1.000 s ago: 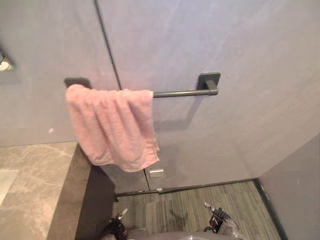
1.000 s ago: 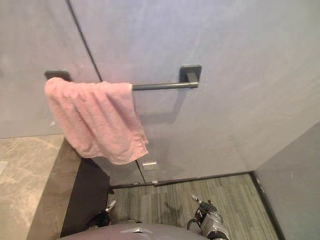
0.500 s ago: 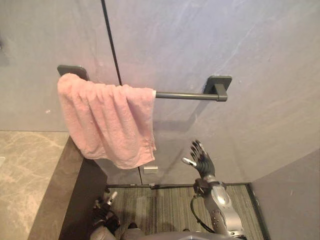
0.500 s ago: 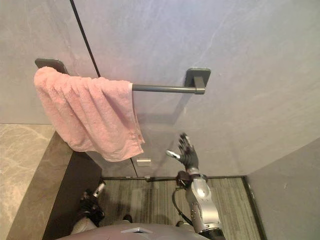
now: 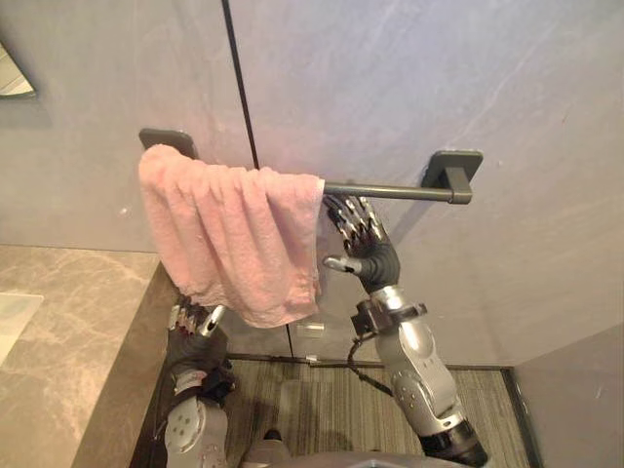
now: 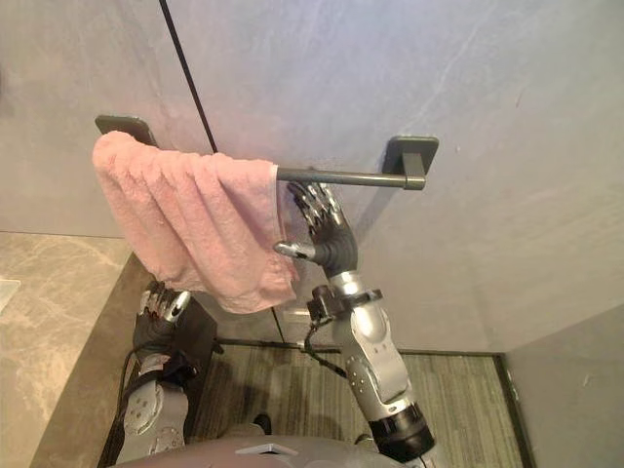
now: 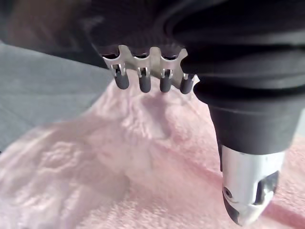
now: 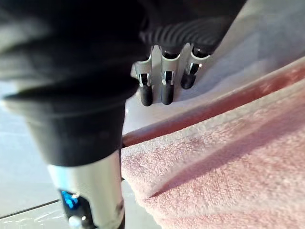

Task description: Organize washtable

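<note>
Item 1, my right hand (image 5: 366, 244): held up, palm toward the wall (image 5: 409, 78), fingers (image 8: 164, 81) straight and slightly spread, thumb (image 8: 90, 191) out to the side, nothing in it. The fingertips stood just under the rail (image 5: 390, 191).

Item 2, towel (image 5: 234, 239): pink terry, draped in folds over the rail, hanging just to the left of my right hand. Its free side edge ran beside my fingers. I could not tell whether they touched it. In the right wrist view the cloth lay on the near side of the rail, just below my fingertips.

Item 3, rail: dark, thin, horizontal, fixed to the wall by two dark brackets, one (image 5: 451, 168) up and to the right of my right hand, the other (image 5: 166, 139) beyond the towel's far end. The bare stretch of rail ran from above my fingertips out to the right.

Item 4, my left hand (image 5: 193, 336): low, directly under the towel's bottom hem, fingers (image 7: 145, 78) relaxed and pointing up at the cloth, holding nothing. The towel lay just past them in the left wrist view.

Item 5, counter (image 5: 58, 331): marbled stone, to the left of my left hand, its dark side panel just beside that hand.

Item 6, floor (image 5: 322, 400): striped grey, below both hands.
</note>
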You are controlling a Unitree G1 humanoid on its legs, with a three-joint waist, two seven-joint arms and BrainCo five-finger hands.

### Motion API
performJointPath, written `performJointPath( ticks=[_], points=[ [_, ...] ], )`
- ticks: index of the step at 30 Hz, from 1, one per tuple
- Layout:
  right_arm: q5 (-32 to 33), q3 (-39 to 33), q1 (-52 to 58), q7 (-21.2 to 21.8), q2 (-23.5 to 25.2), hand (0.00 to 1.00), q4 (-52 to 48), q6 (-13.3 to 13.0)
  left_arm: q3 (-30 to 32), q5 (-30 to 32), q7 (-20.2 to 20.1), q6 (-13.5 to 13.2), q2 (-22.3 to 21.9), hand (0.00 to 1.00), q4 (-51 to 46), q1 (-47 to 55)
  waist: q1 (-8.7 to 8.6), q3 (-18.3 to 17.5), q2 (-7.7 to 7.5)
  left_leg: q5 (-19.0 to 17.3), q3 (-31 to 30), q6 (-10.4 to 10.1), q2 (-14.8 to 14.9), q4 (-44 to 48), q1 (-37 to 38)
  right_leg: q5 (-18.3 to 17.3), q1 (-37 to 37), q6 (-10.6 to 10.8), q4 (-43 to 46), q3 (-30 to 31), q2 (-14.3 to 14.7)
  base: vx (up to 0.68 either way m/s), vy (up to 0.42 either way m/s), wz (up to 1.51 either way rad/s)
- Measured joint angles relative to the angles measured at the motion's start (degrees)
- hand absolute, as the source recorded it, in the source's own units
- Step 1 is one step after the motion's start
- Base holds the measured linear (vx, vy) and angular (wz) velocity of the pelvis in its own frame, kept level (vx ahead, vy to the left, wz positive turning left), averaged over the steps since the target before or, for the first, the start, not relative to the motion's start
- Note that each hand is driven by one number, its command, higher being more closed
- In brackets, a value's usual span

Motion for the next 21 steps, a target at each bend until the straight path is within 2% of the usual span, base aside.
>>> performJointPath(
  ticks=[9,12,16,17,21],
  points=[
    [-0.1,2.2,-10.2,-0.4,0.0,0.0,15.0,0.3,1.6,0.1,0.4,-1.0,0.4,0.0,-5.2,-0.5,0.45,0.1,0.24,0.6,-1.7,0.0,-0.7,-1.4,0.7,0.0,1.0,0.0,-0.2,-0.4,0.0,0.0,0.001,0.09],
    [-0.2,2.9,-12.8,-0.2,0.0,0.0,19.6,1.7,3.9,0.5,1.6,-1.6,0.6,0.0,-7.6,-1.3,1.05,0.2,0.38,1.5,-2.3,0.0,-0.9,-2.6,0.8,0.0,1.0,0.0,-0.2,-0.4,0.0,-0.01,0.01,0.11],
    [-0.1,2.9,-15.2,0.1,-0.1,0.0,24.4,3.2,7.3,1.2,2.8,-2.5,0.8,0.0,-9.1,-3.1,1.7,0.9,1.42,2.4,-3.0,0.0,-0.9,-3.9,1.0,0.0,0.9,-0.1,-0.2,-0.4,0.1,-0.02,0.006,0.09],
    [-0.1,2.9,-15.8,0.3,-0.2,1.0,25.1,3.9,7.9,1.3,3.1,-2.5,0.8,0.0,-10.0,-3.1,1.71,1.0,1.62,2.7,-3.0,0.0,-0.9,-4.3,0.9,0.0,0.7,-0.1,-0.2,-0.4,0.1,-0.02,0.008,0.04],
    [-0.2,2.9,-15.9,0.4,-0.6,1.0,25.4,4.0,9.4,2.7,3.6,-2.8,0.8,0.0,-12.2,-3.0,1.77,1.0,1.63,3.2,-2.9,-0.1,-0.9,-4.7,0.6,0.0,0.0,-0.2,-0.2,-0.3,0.2,0.0,0.0,0.0]
  ],
)
